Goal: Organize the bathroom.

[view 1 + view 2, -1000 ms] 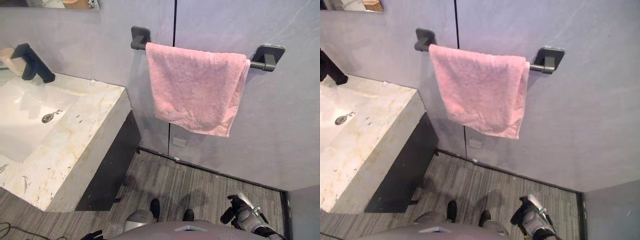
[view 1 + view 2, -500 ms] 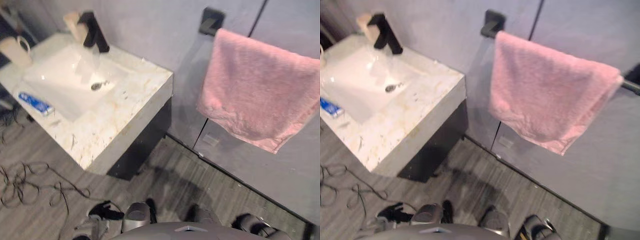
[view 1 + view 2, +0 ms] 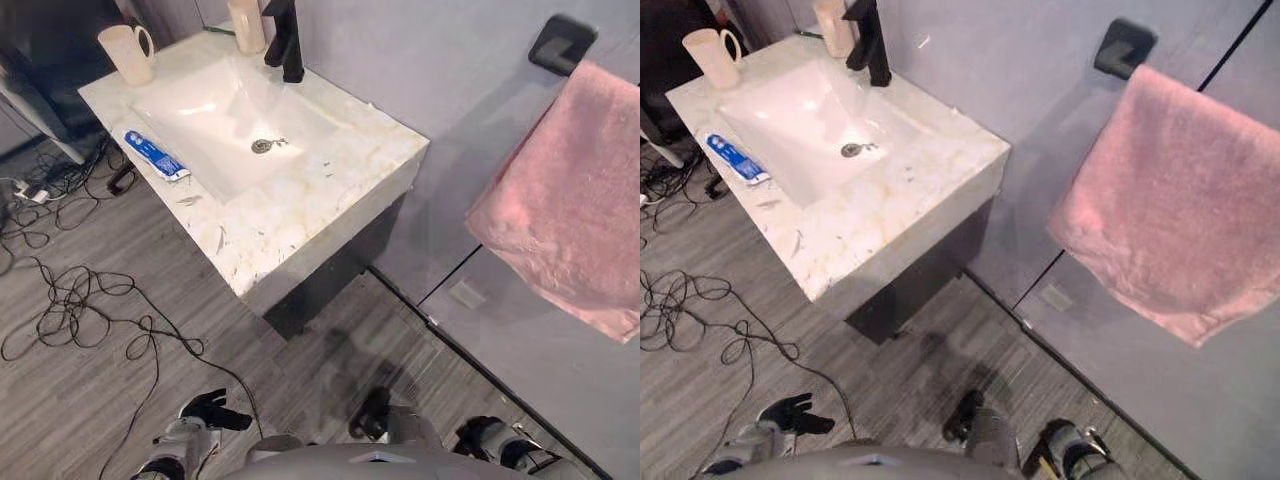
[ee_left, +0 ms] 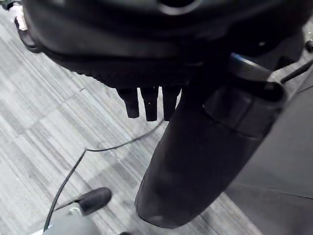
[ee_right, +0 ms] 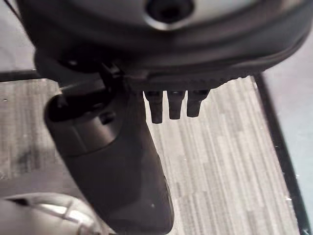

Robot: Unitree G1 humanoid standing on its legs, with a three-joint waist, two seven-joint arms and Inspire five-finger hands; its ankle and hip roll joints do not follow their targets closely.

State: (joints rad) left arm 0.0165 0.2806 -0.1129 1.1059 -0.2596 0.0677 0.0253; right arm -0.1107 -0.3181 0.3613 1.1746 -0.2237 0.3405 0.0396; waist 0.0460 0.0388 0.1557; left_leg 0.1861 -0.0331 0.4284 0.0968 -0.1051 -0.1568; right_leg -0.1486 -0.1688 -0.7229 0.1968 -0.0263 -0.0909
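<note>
Left eye view: a marble vanity (image 3: pixel 300 215) with a sunken white basin (image 3: pixel 215 120) is seen against the grey wall, with a black faucet (image 3: pixel 285 40) at its back edge, where water can fall into the basin. A cream mug (image 3: pixel 128 52) stands at the far left corner of the counter, clear of the basin, and a pale bottle (image 3: pixel 246 22) is set at the back edge just beside the faucet. A blue-and-white toothpaste tube (image 3: pixel 155 155) is left lying flat along the basin's left rim, and is judged to be the thing to be tidied. A pink towel (image 3: pixel 570 200) is draped over the dark wall bar (image 3: pixel 560 42) to the right of the vanity, well apart from it.

The left hand (image 4: pixel 146 103) is hung low over the plank floor (image 3: pixel 90 400), its fingers straight and relaxed, nothing held or touched. The right hand (image 5: pixel 171 105) is likewise lowered by the floor, fingers loosely extended and empty. Neither is yet near the counter.
</note>
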